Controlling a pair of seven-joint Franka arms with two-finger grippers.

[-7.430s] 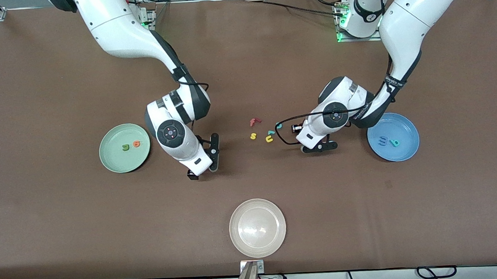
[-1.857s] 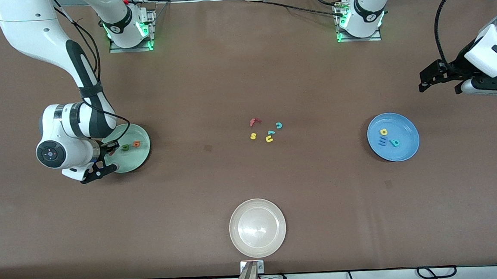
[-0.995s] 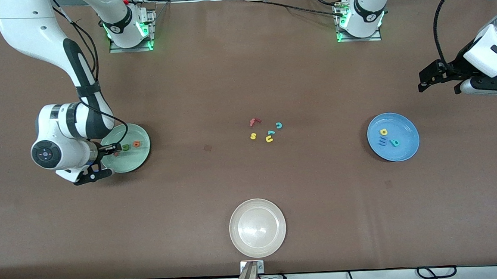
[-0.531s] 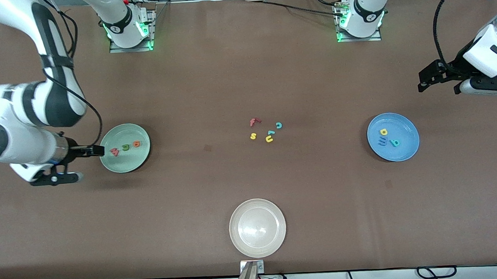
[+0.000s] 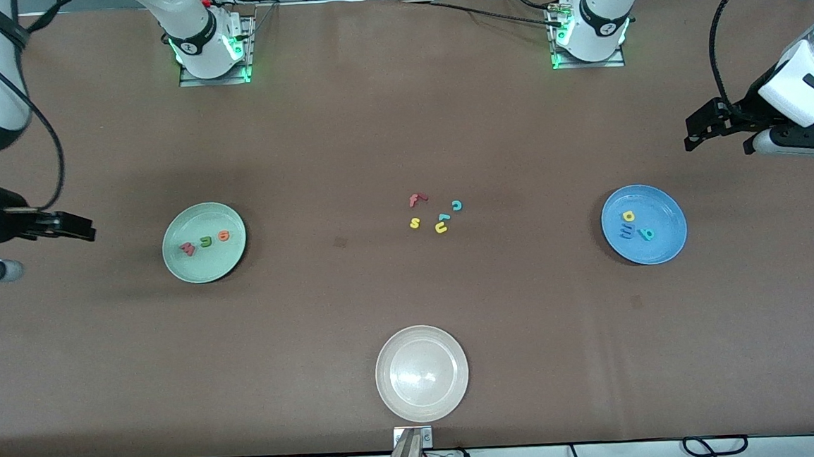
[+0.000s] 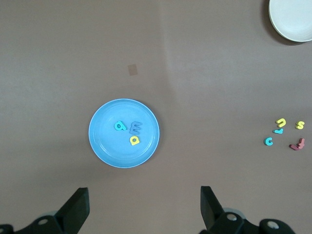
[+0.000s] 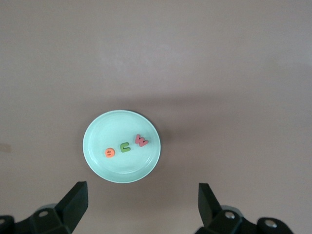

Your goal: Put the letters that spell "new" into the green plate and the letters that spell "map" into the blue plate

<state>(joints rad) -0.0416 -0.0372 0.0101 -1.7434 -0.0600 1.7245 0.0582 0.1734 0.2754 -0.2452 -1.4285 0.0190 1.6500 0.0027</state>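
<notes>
From the front view, the green plate (image 5: 203, 242) is sitting toward the right arm's end of the table, and the red-pink w (image 5: 187, 249), the dark green n (image 5: 206, 241) and the orange e (image 5: 223, 235) are lying in it in a row, so "new" looks done. The blue plate (image 5: 643, 224) is sitting toward the left arm's end, holding the yellow a (image 5: 628, 216), the blue m (image 5: 627, 230) and the teal p (image 5: 647, 234), so "map" looks done too. In the middle of the table, the spare letters (image 5: 437, 214) are lying in a loose bunch, with the red f at about ten o'clock and the teal c at about two o'clock. They are probably staying there because neither word needs them. The whitish plate (image 5: 422, 373) is sitting empty, nearest the camera. The right gripper (image 5: 40, 244) is hanging high, off the green plate's nine o'clock side, holding nothing. The left gripper (image 5: 722, 128) is waiting up high near the blue plate's one o'clock side. From the left wrist view, the left gripper's jaws are standing wide apart and empty above the blue plate. From the right wrist view, the right gripper's jaws are spread wide and empty above the green plate, likely because the last letter is already down.
</notes>
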